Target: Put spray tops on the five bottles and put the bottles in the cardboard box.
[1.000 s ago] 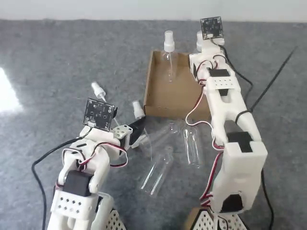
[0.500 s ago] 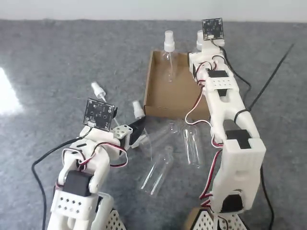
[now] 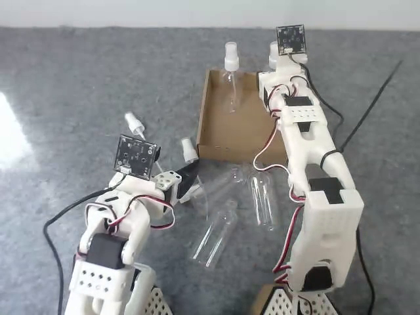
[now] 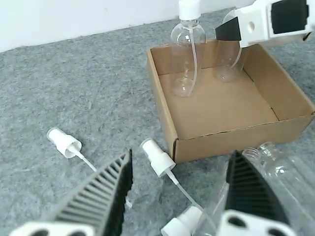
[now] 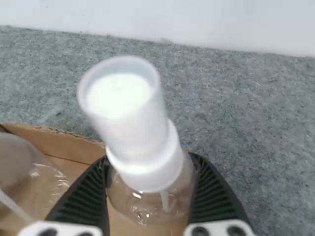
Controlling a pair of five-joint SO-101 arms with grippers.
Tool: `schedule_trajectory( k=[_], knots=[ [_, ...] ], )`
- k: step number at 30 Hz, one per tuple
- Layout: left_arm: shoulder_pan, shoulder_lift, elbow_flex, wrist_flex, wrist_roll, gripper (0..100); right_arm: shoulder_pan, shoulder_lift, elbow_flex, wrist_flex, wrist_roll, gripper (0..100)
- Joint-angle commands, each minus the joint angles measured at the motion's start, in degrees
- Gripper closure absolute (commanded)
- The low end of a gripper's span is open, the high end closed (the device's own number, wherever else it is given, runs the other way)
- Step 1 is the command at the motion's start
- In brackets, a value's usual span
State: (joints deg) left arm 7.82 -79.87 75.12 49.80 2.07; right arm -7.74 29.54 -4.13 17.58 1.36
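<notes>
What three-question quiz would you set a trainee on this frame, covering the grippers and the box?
1. True or false: the left gripper is shut on a loose spray top.
2. Multiple choice: the right gripper is
A) open above the bare table
B) shut on a capped bottle
C) shut on the wall of the box
3. Short answer: how many bottles stand upright inside the cardboard box?

Key
1. False: its jaws are wide apart.
2. B: the jaws close on the bottle just below its spray top.
3. Two: the held one and a free-standing bottle beside it, also capped.
</notes>
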Motion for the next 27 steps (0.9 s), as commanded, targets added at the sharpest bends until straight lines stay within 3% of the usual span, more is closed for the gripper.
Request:
schedule_trajectory(
  k=[1,10,27],
  knots=[
    [0.1,-0.9,-0.3,-1.8,-0.3,71,0.2,-1.3,-3.7,0.5,-0.4,95.0],
    [0.1,-0.9,-0.3,-1.8,-0.3,71,-0.3,-1.3,-3.7,0.5,-0.4,74.1],
    [0.1,-0.8,-0.3,-1.8,-0.3,71,-0.3,-1.4,-10.8,6.5,-0.8,73.0]
  ],
)
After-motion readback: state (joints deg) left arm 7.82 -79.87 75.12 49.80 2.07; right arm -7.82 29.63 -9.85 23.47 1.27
